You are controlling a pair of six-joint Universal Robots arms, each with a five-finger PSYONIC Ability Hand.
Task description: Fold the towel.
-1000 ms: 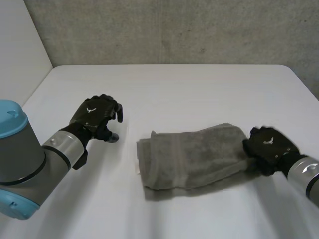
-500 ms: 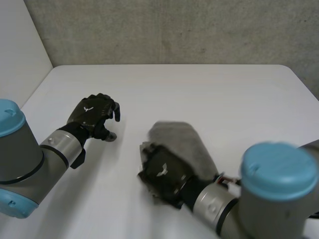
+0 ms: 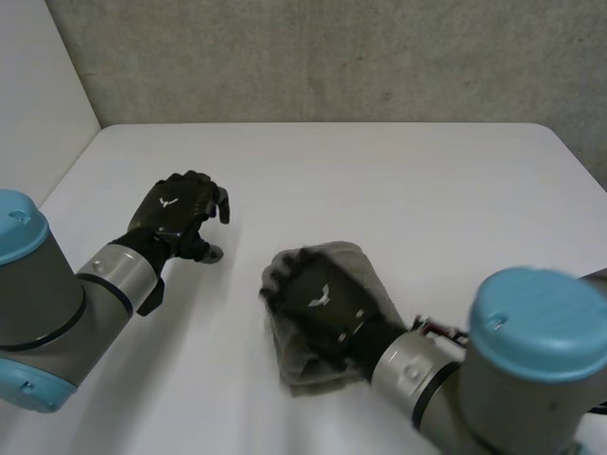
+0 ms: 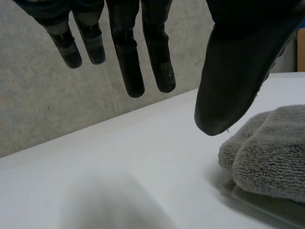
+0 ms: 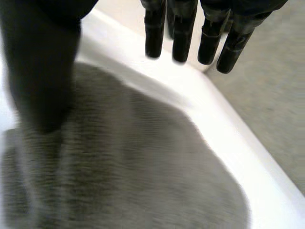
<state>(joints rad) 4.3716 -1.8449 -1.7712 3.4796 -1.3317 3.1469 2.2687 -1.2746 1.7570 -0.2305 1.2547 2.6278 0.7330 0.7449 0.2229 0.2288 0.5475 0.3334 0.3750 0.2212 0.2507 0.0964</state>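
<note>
Folded grey towel, right robot hand spread over it

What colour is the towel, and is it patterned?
The towel is plain grey with no pattern, and its looped pile is clearest in the left wrist view.

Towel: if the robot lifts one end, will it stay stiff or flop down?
Probably flop: the towel lies in soft, rounded folds, so a lifted end would likely droop. Its fuzzy pile looks grippy, so it should drag rather than slide on the table.
</note>
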